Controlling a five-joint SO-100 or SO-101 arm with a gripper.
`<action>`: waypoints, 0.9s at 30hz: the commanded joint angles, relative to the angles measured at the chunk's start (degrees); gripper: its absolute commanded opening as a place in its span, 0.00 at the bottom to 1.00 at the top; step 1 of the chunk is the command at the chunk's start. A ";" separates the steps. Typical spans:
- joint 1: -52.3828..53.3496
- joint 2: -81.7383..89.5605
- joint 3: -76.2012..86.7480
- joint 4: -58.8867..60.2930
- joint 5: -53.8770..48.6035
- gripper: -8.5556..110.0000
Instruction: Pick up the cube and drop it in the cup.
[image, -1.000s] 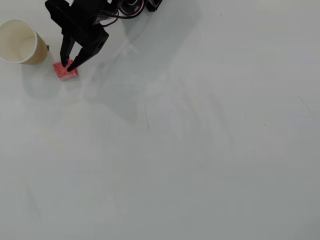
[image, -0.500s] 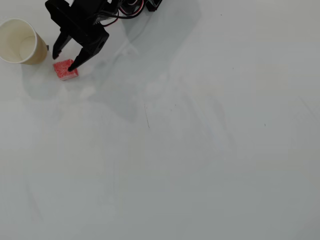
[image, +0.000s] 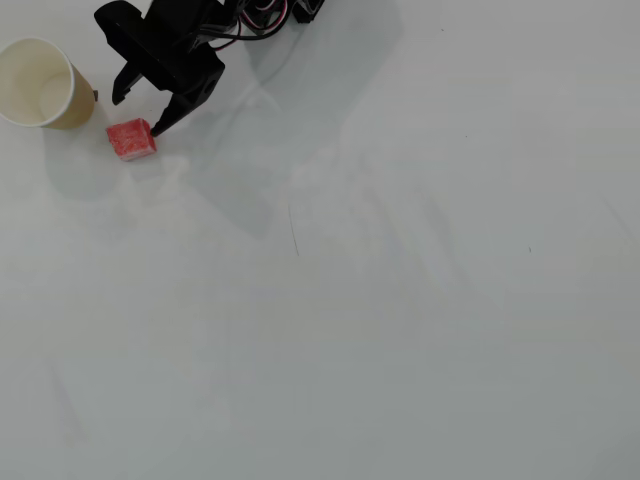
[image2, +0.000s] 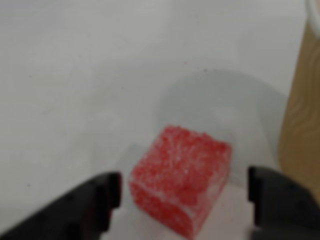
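overhead view: arm angled down, jaws spread just short of the cube beside the cup

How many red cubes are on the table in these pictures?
1. The red cube lies on the table beside the paper cup, just in front of the open fingers of the hand. No other cube shows in either view.

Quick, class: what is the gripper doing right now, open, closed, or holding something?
Gripper: open and holding nothing; its fingers stand just short of the cube, which sits on the table beside the cup.
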 joint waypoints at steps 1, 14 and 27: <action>-0.18 2.37 2.02 0.18 -0.88 0.26; -0.79 2.37 2.02 0.97 -0.88 0.37; -2.46 2.29 2.02 3.52 -0.88 0.43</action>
